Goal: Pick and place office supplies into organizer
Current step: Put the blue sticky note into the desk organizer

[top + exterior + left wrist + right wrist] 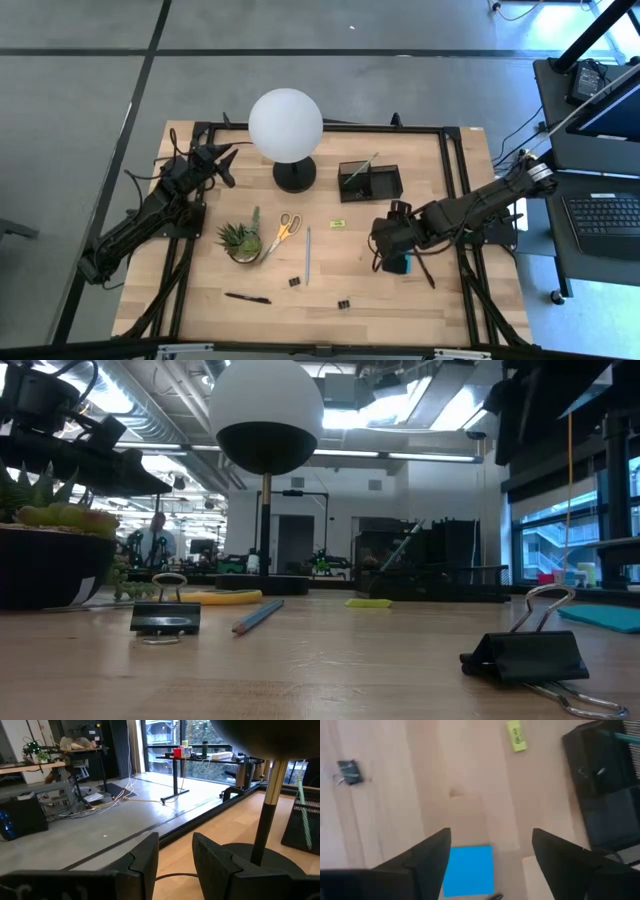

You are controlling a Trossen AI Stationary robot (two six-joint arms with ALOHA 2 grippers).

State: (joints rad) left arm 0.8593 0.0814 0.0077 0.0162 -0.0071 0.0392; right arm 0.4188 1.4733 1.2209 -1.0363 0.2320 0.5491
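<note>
— High view first: where does the blue sticky-note pad (400,265) lie?

— Flat on the table (330,310), at about four o'clock from the table's middle, right under the right gripper (391,262). The right wrist view shows that gripper's fingers spread wide, one on each side of the pad (468,870), gripping nothing.

— And the organizer (371,180)?

— At twelve o'clock from the pad, with a green pen standing tilted in it. A small yellow piece (337,223) lies between them, toward ten o'clock from the pad.

— The other supplies?

— Yellow-handled scissors (281,233) and a blue pencil (308,254) near the centre, two binder clips (295,282) at about six o'clock, a black pen (247,298) at seven. The potted plant (241,240) touches the scissors' tips; the globe lamp (286,125) stands at eleven.

— The left gripper (226,160)?

— It hangs at ten o'clock beside the lamp, its fingers (145,860) a little apart and empty.
</note>
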